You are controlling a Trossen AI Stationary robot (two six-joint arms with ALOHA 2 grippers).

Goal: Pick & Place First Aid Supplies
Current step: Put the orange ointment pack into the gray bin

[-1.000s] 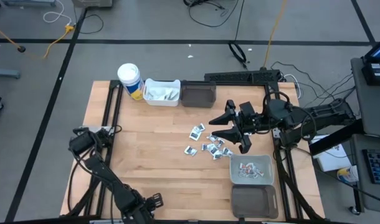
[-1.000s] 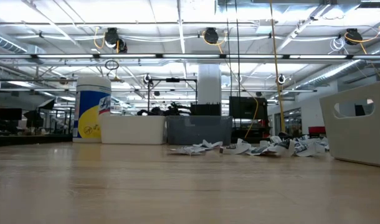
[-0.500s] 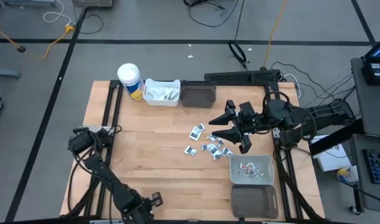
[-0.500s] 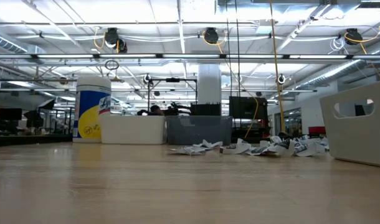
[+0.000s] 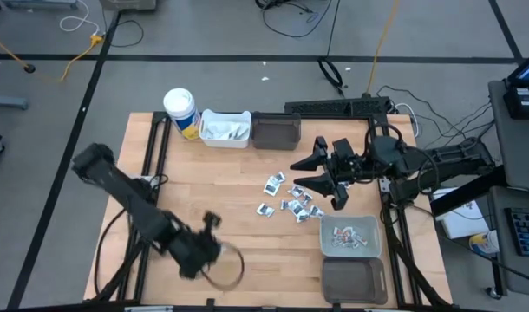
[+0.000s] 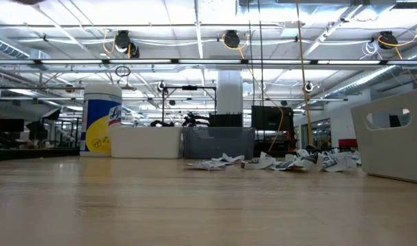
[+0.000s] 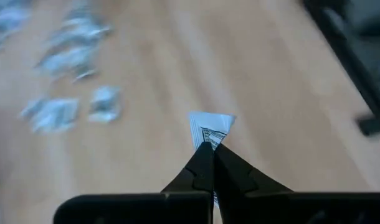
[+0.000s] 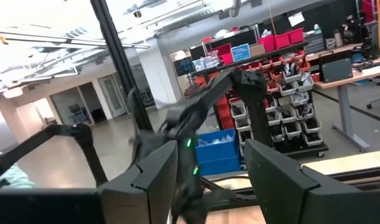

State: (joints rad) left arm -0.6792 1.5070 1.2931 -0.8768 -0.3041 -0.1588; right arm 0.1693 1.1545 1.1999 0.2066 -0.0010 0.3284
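The first aid packets (image 5: 290, 198) lie in a loose pile on the table right of centre; they also show in the low view (image 6: 277, 162) and, blurred, in the left wrist view (image 7: 65, 56). My left gripper (image 5: 209, 222) is over the table's near left part, blurred, and shut on one white packet with dark print (image 7: 210, 129). My right gripper (image 5: 315, 173) is open and empty above the pile's right side, pointing toward the table's left. My left gripper pinches one edge of the white printed packet (image 7: 208, 144) between its two shut fingertips. The rest of the packet sticks out past the tips, clear of the table.
At the far edge stand a white cup with a yellow band (image 5: 180, 111), a white bin holding packets (image 5: 225, 128) and a dark bin (image 5: 276, 130). At the near right stand a grey bin with packets (image 5: 351, 236) and a dark bin (image 5: 354, 279). Bare wood lies left of the pile.
My left arm has swung up fast from the table's near edge and out over the near left part of the table; it shows blurred. My right gripper has stayed open above the pile.
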